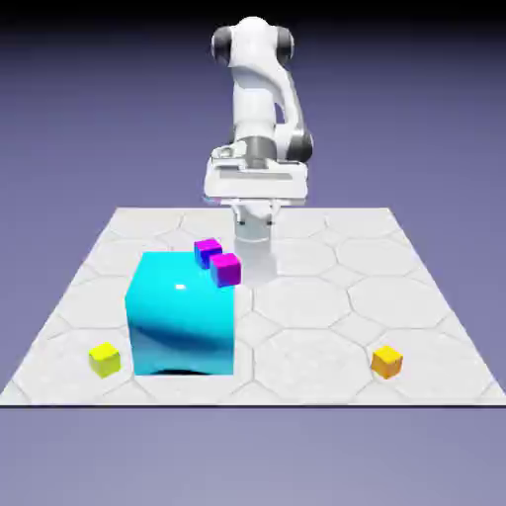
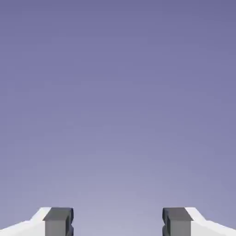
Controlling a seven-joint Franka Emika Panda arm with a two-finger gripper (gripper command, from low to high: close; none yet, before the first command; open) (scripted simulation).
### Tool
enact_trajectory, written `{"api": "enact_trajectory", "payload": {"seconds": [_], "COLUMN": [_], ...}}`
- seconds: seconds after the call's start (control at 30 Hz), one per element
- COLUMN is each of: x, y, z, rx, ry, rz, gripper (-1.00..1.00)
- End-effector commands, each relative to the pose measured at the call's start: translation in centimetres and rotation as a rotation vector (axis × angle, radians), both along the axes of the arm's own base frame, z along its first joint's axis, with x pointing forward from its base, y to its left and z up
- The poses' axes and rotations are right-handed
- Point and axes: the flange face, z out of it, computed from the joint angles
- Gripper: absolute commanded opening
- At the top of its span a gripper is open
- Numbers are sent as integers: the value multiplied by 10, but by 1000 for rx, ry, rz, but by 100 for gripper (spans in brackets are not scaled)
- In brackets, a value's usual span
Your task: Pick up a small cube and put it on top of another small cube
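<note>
The small cube [image 1: 386, 361], tiny and plain orange, sits on the table near the front edge at the exterior view's right. My gripper [image 1: 255, 188] hangs high above the table's far middle, well away from the cube. In the hand view the gripper [image 2: 118, 222] is open: its two grey fingertips [image 2: 58, 220] stand far apart with only the blue-violet backdrop between them. No cube shows in the hand view.
A big glossy cyan cube [image 1: 181, 314] stands left of the middle. Two magenta-topped cubes [image 1: 208, 250] [image 1: 226, 268] lie on top of it, at its right rear. A tiny yellow cube [image 1: 104, 359] sits at the front left of the tiled table [image 1: 326, 296].
</note>
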Motion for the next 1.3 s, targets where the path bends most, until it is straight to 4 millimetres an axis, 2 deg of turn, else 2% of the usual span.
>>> {"api": "enact_trajectory", "payload": {"seconds": [0.0, 0.33, 0.67, 0.97, 1.27], "x": [4, 41, 70, 87, 97], "y": [4, 48, 96, 142, 189], "z": [-2, -31, -66, -103, -143], "rx": [-37, -374, -654, -850, -987], "ry": [16, 167, 286, 352, 362], "rz": [42, 490, 983, 1461, 1965], "gripper": [0, 0, 0, 0, 0]}}
